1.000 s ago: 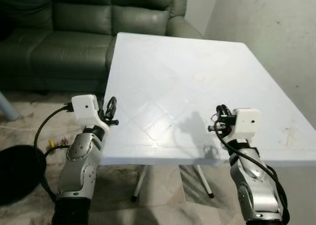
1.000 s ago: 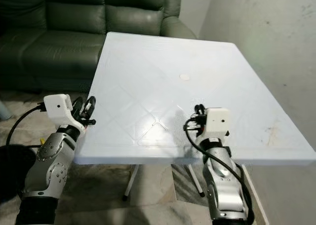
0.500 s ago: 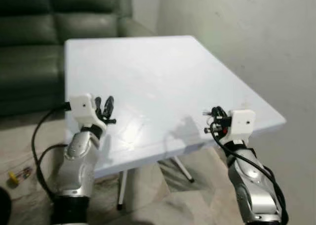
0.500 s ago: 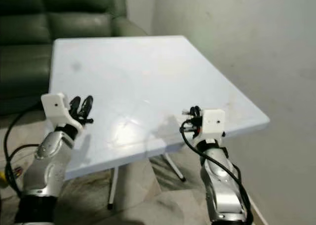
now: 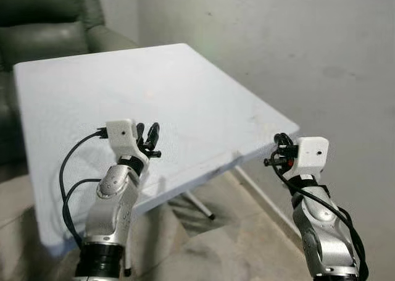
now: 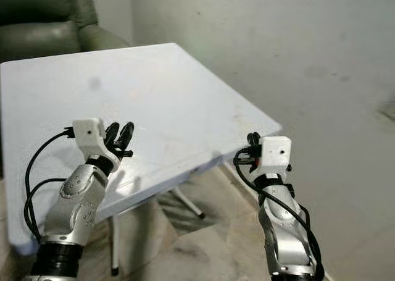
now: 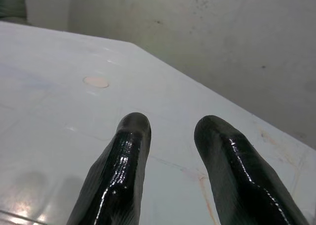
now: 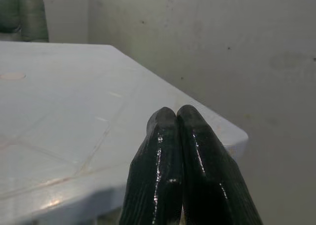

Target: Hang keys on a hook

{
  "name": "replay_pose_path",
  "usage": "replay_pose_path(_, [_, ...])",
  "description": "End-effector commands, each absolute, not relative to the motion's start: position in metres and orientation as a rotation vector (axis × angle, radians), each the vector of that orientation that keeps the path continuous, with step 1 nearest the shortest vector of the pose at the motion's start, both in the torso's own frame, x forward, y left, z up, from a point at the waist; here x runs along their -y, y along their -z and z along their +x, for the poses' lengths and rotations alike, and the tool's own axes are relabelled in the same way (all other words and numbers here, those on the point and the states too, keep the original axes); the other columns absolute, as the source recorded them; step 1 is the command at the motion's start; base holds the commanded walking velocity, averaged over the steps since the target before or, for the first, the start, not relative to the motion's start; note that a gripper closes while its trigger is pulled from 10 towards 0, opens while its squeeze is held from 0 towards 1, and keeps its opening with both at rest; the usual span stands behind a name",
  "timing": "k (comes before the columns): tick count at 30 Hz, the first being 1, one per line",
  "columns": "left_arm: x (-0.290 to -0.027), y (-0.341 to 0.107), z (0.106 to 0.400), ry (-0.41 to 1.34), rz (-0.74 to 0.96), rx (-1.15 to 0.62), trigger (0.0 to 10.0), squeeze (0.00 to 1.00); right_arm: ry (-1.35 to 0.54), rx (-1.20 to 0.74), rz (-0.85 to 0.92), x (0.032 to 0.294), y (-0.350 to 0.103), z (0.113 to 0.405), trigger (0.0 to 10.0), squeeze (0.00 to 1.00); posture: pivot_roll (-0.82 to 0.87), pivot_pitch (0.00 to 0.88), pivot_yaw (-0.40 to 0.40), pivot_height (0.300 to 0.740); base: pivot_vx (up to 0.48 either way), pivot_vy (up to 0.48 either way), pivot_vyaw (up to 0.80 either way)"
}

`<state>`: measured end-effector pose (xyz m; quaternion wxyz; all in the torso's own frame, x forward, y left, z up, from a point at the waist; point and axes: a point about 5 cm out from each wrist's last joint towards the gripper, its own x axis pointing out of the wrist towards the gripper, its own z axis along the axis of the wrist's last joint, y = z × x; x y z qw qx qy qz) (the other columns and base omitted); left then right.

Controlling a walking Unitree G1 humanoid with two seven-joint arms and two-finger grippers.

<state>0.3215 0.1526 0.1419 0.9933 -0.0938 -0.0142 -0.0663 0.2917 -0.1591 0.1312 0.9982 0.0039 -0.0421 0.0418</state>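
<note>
My left pincer (image 5: 150, 140) hovers parted over the white counter (image 5: 92, 102); my right pincer (image 5: 279, 151), pressed closed on the keys, hangs beside its corner.

2 silver metal arms w/ jointed segments. Left arm (image 5: 114, 197), lower left of head view: rounded silver shells, dark ribbed collar at the base, black cable looping off its outer side up to a white boxy wrist module w/ one small dark dot. Right arm (image 5: 321, 225), lower right: same silver shells, black cables along it, same white box w/ a dot. Left gripper (image 7: 170, 131) & right gripper (image 8: 176, 117): long glossy black fingers, rounded tips.
</note>
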Motion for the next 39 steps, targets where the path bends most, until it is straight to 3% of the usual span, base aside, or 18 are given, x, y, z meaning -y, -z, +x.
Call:
replay_pose_path(1, [-0.1466,-0.1452,0.3233,0.151,-0.181,0.040,10.0,0.00,-0.061,0.093,-0.006,0.1660,-0.1343,0.2925,10.0,0.00,0.13,0.000,-0.085,0.740,0.000,0.000,-0.75])
replay_pose_path(39, [-0.1461,-0.1412,0.3186,0.109,-0.200,0.013,10.0,0.00,-0.037,0.084,0.007,0.1674,-0.1343,0.2927,10.0,0.00,0.14,0.039,-0.086,0.740,0.000,0.000,-0.75])
